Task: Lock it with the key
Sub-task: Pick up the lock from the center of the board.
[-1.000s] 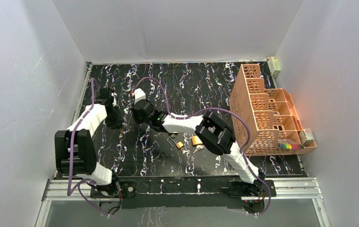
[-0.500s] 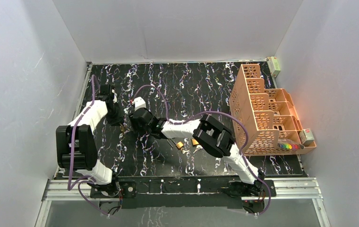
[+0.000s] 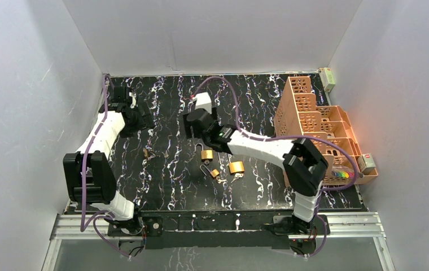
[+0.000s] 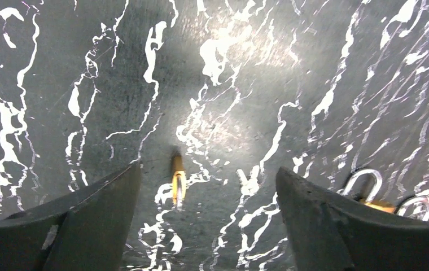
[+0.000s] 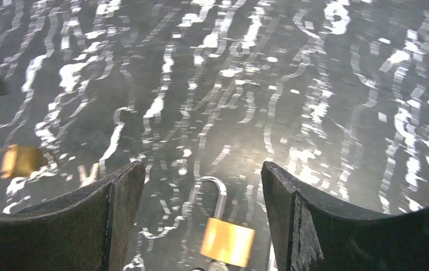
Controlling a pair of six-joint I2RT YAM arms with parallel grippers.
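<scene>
From above, the left gripper [image 3: 138,118] and the right gripper [image 3: 194,125] hang over the black white-veined marble tabletop [image 3: 246,101]. Neither holds anything, and three brass padlocks lie apart on it, the nearest brass padlock with an open steel shackle [image 3: 206,153] just beside the right gripper. In the left wrist view the left gripper [image 4: 208,169] has its jaws spread over a small brass piece [image 4: 177,179], drawing up and away from it; I cannot tell if it is the key. In the right wrist view the right gripper [image 5: 204,166], its jaws spread too, frames that padlock [image 5: 227,240].

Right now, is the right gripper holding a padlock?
No, the right gripper is wide open and the padlock lies loose below it, ungripped.
</scene>
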